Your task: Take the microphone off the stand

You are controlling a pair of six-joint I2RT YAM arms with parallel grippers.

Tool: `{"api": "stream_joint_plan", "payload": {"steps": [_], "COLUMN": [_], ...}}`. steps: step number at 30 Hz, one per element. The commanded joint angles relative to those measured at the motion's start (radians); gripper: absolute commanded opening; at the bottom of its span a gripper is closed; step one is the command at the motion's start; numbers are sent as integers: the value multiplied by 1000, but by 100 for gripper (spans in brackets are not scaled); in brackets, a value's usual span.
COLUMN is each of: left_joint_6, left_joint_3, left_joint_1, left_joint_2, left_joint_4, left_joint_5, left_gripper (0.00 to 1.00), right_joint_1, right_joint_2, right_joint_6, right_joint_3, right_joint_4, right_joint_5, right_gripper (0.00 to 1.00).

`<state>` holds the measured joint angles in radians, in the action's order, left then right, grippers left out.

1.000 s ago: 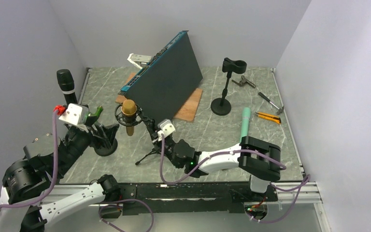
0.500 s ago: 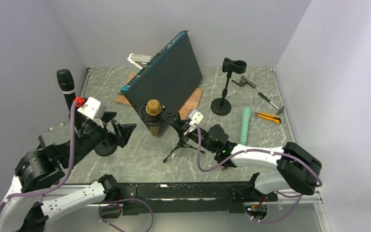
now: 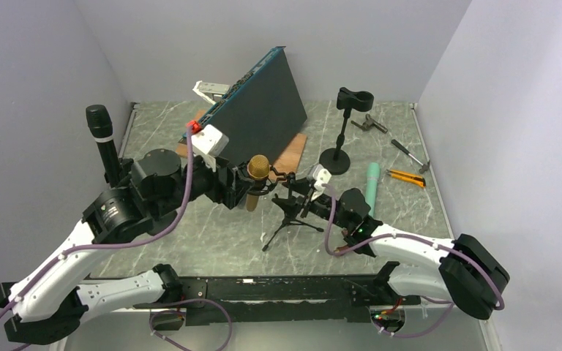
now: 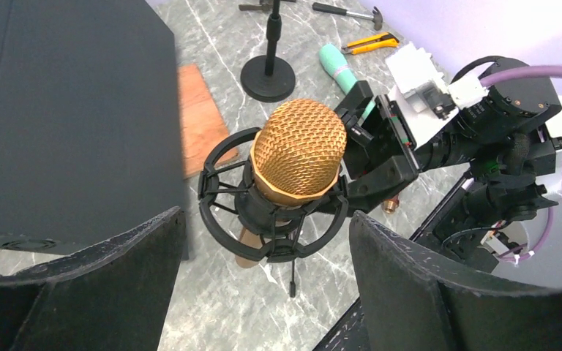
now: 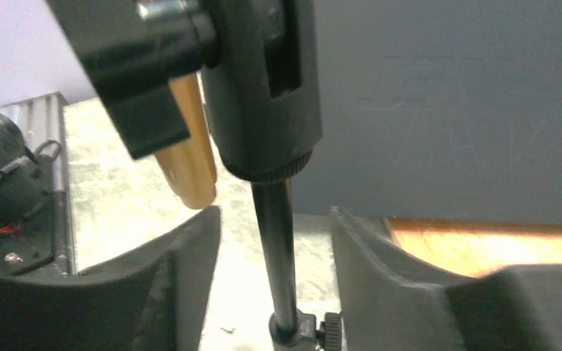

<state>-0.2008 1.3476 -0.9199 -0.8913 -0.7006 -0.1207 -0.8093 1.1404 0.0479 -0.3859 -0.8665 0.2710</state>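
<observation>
Two arms meet at the tripod stand (image 3: 290, 219): left arm (image 3: 117, 219) stretched rightward, left fingers (image 4: 117, 278) spread wide just short of the gold microphone (image 4: 298, 150) seated in the stand's shock mount (image 4: 214, 172); right arm (image 3: 402, 245) low on the right, right fingers (image 5: 168, 278) apart around the stand's pole (image 5: 276, 248)

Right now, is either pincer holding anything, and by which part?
Nothing is gripped. The left pincer is open just short of the microphone, the right pincer around the stand pole, with gaps showing on each side.

Grey marble table (image 3: 402, 206) — wooden board (image 3: 290, 162), teal microphone (image 3: 372, 187), orange knife (image 3: 407, 177), tripod stand (image 3: 287, 221)
</observation>
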Motion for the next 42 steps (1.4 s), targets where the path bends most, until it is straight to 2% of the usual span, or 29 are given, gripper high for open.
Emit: {"api": "stream_joint_plan", "payload": {"steps": [1, 2, 3, 8, 16, 20, 25, 29, 34, 38, 42], "left_joint_6": [-3, -2, 3, 29, 35, 49, 111, 253, 398, 425, 393], "left_joint_3": [48, 48, 49, 41, -80, -78, -47, -4, 53, 62, -37], "left_joint_1": [-2, -3, -4, -2, -3, -2, -2, -2, -1, 8, 72], "left_joint_2": [0, 4, 9, 67, 271, 275, 230, 185, 72, 24, 85], "left_joint_4": [78, 80, 80, 61, 106, 80, 80, 195, 316, 346, 413], "left_joint_5": [38, 34, 32, -23, -158, -165, -168, -124, -132, -95, -24], "left_gripper": [85, 85, 85, 85, 87, 87, 89, 99, 99, 100, 99], "right_joint_1": [1, 0, 0, 0, 4, 9, 59, 173, 347, 478, 577], "right_joint_2": [-46, -61, -86, -225, -475, -488, -401, -308, -189, -116, -45], "right_joint_6": [76, 87, 90, 99, 73, 69, 83, 125, 209, 330, 440], "right_joint_3": [-7, -25, -46, -139, -150, -253, -395, -483, -625, -718, -783], "right_joint_4": [92, 147, 212, 521, 845, 1054, 1166, 1173, 1153, 1093, 1025], "right_joint_5": [-22, -42, -70, -181, -411, -644, -828, -773, -603, -457, -349], "right_gripper": [82, 96, 99, 100, 100, 100, 100, 100, 100, 100, 100]}}
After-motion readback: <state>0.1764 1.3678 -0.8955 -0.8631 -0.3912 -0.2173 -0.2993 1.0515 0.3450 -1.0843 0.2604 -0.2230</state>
